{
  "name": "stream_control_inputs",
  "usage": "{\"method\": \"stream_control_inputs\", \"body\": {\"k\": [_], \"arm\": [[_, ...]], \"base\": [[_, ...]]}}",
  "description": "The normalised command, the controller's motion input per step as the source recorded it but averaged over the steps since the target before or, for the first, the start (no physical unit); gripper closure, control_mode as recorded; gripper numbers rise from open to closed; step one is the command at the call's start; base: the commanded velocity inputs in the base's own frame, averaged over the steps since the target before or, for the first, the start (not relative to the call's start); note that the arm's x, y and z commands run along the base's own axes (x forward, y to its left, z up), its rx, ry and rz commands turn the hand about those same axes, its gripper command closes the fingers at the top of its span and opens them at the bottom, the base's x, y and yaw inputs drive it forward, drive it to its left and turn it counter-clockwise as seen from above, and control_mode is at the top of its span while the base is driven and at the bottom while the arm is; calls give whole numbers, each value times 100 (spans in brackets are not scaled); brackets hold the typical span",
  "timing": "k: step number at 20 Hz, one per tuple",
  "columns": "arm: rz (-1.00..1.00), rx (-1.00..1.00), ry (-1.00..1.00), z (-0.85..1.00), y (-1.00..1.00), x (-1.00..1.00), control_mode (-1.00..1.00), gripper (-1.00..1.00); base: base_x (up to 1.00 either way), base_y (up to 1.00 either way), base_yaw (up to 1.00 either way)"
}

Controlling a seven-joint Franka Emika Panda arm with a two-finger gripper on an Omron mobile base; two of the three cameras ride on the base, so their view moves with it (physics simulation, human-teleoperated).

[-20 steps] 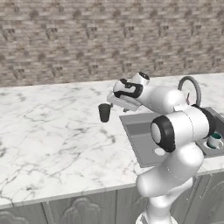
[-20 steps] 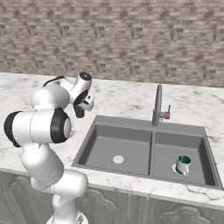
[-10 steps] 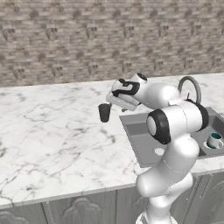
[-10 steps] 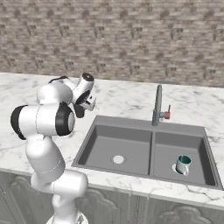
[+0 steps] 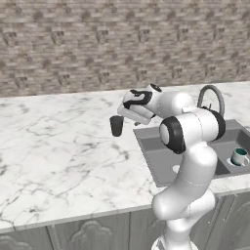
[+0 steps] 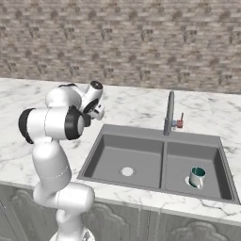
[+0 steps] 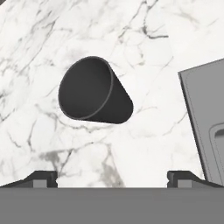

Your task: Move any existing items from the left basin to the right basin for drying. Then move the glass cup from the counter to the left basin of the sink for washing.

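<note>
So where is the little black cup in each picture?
Left base view: the black cup stands on the white counter, left of the sink, just beyond the open hand.
Right base view: I can't make it out; the arm covers that spot.
Hand view: the cup sits left of centre.
Shared landmark: the sink's grey corner.

I can read no text, label, brand, number or sign anywhere I look: not on the cup (image 7: 94, 92), the mug (image 6: 196, 177), the counter (image 5: 58, 146) or the wall (image 5: 97, 44)
</note>
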Motion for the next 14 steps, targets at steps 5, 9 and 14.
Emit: {"method": "stream_control_inputs", "body": {"k": [5, 9, 14], "arm": [[0, 0, 0, -13, 0, 22, -100, -100], [0, 0, 2, -8, 0, 2, -100, -100], [0, 0, 4, -20, 0, 5, -100, -100]], "base": [[0, 0, 0], [0, 0, 0], [0, 0, 0]]}}
